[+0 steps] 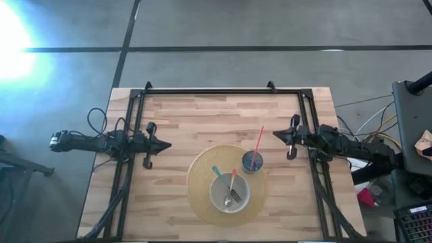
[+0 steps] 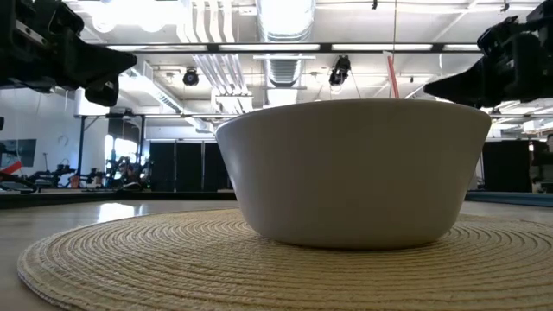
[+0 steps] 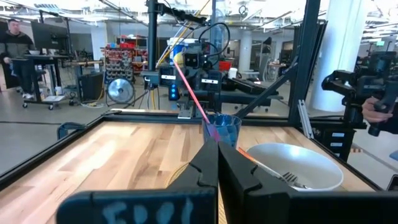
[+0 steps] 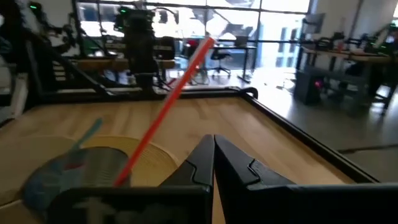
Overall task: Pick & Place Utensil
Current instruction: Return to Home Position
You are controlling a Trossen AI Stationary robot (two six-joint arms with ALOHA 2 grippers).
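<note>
A white bowl (image 1: pixel 229 194) stands on a round woven placemat (image 1: pixel 202 179). An orange-handled spoon (image 1: pixel 231 185) lies in it with its head on the bottom, and a teal-handled utensil (image 1: pixel 217 171) leans on the rim. Beside the bowl a blue cup (image 1: pixel 252 161) holds a red straw (image 1: pixel 258 140) that sticks out slanting. My left gripper (image 1: pixel 166 144) hovers shut left of the placemat, pointing at the cup (image 3: pixel 222 129). My right gripper (image 1: pixel 275 135) hovers shut to the right of the cup, with the red straw (image 4: pixel 168 102) in front of it.
A black frame (image 1: pixel 209 91) runs along the table's far edge and down both sides beside the arms. Bare wood lies between the placemat and the far rail. In the low view the bowl (image 2: pixel 354 168) fills the middle. A person's hand (image 3: pixel 376 112) shows beyond the table.
</note>
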